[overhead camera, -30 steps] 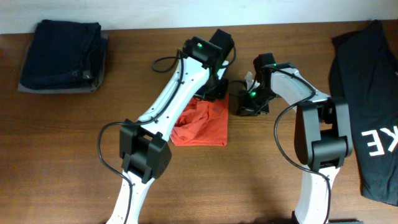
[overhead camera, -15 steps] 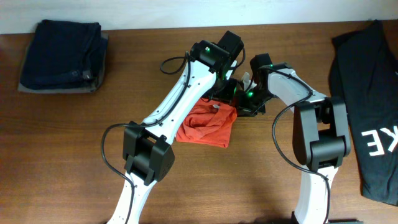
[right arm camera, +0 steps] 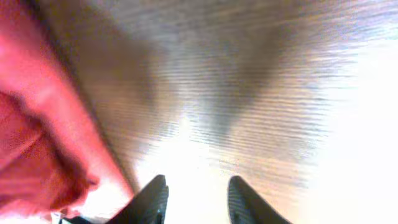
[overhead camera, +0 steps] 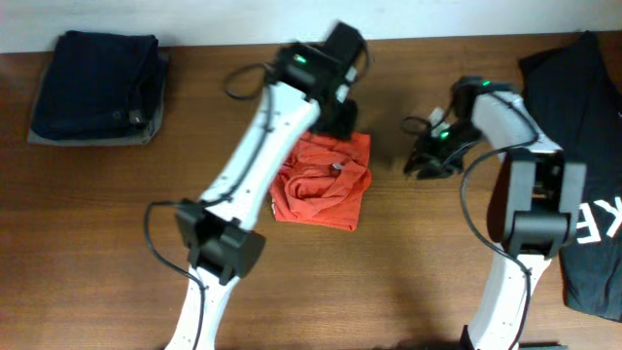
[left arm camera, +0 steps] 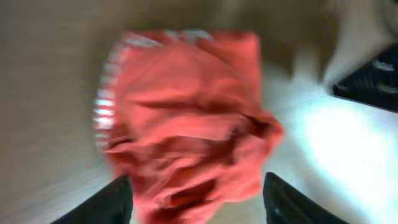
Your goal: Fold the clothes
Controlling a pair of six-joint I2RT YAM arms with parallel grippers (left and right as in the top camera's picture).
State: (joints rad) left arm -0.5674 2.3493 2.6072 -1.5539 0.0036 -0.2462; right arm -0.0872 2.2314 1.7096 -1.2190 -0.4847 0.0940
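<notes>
The left gripper (left arm camera: pixel 198 182) has its fingers set wide apart with nothing clamped. The red-orange T-shirt (left arm camera: pixel 186 118) lies below the gap, and this view is motion-blurred. The right gripper (right arm camera: pixel 196 190) has its fingers apart by a narrower gap, with only bare table (right arm camera: pixel 261 93) between them; red cloth shows at the left edge of that view.

From overhead, the T-shirt sits near the table's middle as a rumpled, roughly squared bundle, its far edge under the left arm's wrist. The right gripper hangs to the bundle's right — clear of it, over wood. A stack of dark navy folded garments (overhead camera: pixel 95 87) lies at the far left corner. A black T-shirt (overhead camera: pixel 583 126) with white letters lies at the right edge.
</notes>
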